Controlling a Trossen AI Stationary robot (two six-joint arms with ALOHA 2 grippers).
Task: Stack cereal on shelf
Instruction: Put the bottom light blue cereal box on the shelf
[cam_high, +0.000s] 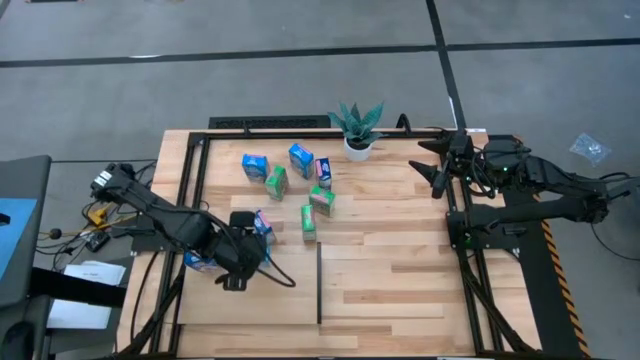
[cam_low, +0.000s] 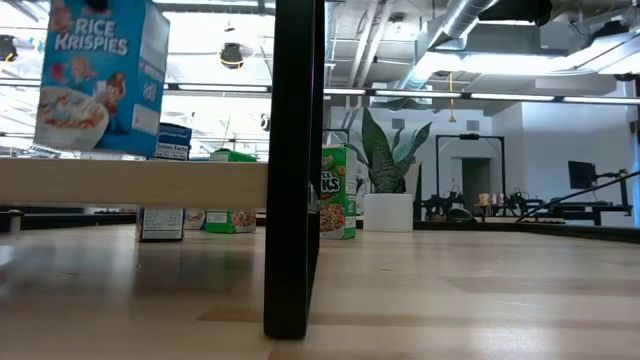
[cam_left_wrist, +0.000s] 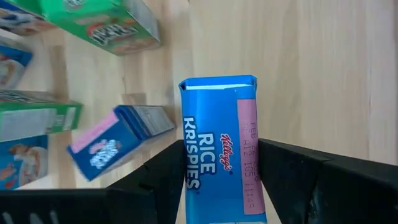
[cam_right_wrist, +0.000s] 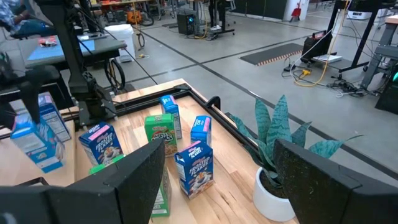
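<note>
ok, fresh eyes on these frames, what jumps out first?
The left gripper, clamped on a blue Rice Krispies box over the table's left side. Then the loose cluster of blue and green cereal boxes toward the table's far edge, with a potted plant just beyond them. The right gripper waits open by the far right corner, holding nothing.

Setting: robotics lab or workshop. Evidence was a grey concrete floor (cam_high: 300, 90), exposed ceiling ducts (cam_low: 470, 20), equipment stands (cam_right_wrist: 348, 37), floor cables (cam_right_wrist: 311, 71), and a wooden table (cam_high: 400, 270) with black frame.
</note>
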